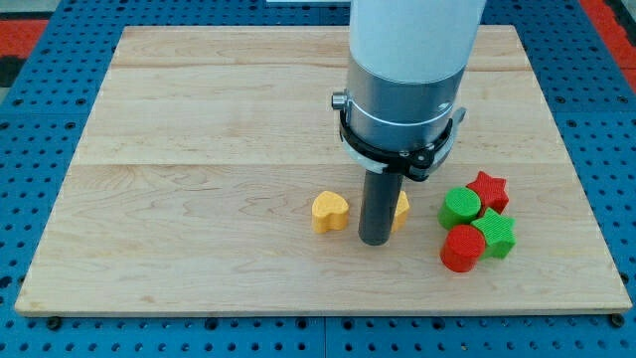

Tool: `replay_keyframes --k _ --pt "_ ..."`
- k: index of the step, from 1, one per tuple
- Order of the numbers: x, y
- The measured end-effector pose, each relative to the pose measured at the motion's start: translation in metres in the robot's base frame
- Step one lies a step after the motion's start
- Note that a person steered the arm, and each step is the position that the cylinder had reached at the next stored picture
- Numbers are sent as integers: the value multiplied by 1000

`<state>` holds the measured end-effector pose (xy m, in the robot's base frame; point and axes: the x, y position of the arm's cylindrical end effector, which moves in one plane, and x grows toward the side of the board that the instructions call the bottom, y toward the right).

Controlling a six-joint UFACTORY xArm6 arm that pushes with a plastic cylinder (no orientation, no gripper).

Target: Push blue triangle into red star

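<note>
The red star (490, 189) lies at the view's right, at the top of a tight cluster of blocks. No blue triangle shows anywhere in this view; it may be hidden behind the arm. My tip (375, 240) rests on the wooden board (199, 149) near the view's bottom centre, between a yellow heart (329, 211) on its left and a second yellow block (400, 210) that peeks out on its right, shape hidden by the rod. The tip is well left of the red star.
A green cylinder (460, 206), a green star (494, 233) and a red cylinder (462, 248) crowd just below and left of the red star. The large white and grey arm body (407, 80) covers the board's upper middle.
</note>
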<state>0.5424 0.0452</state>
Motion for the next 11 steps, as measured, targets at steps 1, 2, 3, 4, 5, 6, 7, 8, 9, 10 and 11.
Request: replay_keyframes --k 1,2,3,4,5,6,7,8,9,10,11 --pt "-14 -37" --pt "-34 -10" --pt "-34 48" --pt "-64 7" --pt "-108 -64" --pt "-132 -70" --pt "-136 13" --pt "-121 73" --pt "-104 66" --pt "-90 80" --pt "-87 93"
